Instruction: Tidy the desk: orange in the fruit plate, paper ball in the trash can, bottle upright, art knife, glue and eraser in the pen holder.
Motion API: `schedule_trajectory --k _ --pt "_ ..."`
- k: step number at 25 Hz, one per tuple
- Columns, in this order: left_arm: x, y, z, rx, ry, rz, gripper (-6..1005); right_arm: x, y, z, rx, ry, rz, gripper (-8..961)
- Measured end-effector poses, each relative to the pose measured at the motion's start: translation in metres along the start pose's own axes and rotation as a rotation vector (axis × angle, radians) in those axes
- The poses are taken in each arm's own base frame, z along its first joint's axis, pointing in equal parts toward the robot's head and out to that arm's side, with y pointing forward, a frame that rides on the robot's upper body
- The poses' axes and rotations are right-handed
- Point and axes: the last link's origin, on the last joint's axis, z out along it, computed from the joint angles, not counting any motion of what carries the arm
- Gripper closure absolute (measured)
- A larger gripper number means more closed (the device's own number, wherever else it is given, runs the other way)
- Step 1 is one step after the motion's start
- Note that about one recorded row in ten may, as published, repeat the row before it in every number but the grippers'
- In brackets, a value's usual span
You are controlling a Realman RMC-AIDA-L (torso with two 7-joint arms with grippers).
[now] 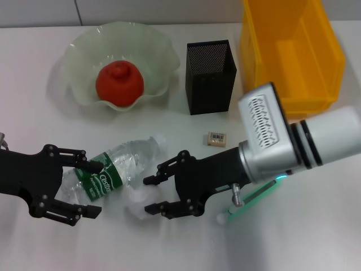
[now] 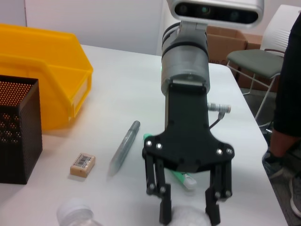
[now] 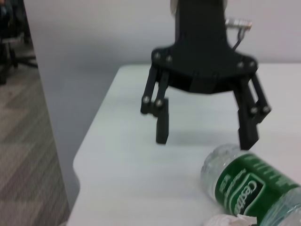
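White table carries fruit plate, pen holder, trash can, eraser, bottle.

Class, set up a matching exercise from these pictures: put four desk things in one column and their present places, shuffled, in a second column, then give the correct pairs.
Things:
1. orange
2. bottle
3. eraser
4. paper ball

Places:
A. on the table in front of the pen holder
B. gripped between the fingers of the right hand
C. inside the fruit plate
D. lying on its side, its base end below the open fingers of the left hand

Pairs: 1-C, 2-D, 3-A, 4-B
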Motion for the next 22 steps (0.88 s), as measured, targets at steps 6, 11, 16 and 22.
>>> schedule_trajectory --k 6,11,16,22 --pt "-0.001 0.0 0.001 -0.001 0.002 -0.004 172 0.004 0.003 -0.023 0.021 -0.083 0.058 476" --pt "-0.001 0.0 0.001 -0.002 0.003 -0.005 172 0.009 0.006 -0.037 0.041 -0.129 0.092 477" --pt "-0.001 0.001 0.002 -0.004 0.005 -0.005 172 0.017 0.011 -0.051 0.074 -0.162 0.131 479" --pt "0.0 0.001 0.005 -0.007 0.011 -0.006 172 0.025 0.017 -0.071 0.12 -0.223 0.171 478"
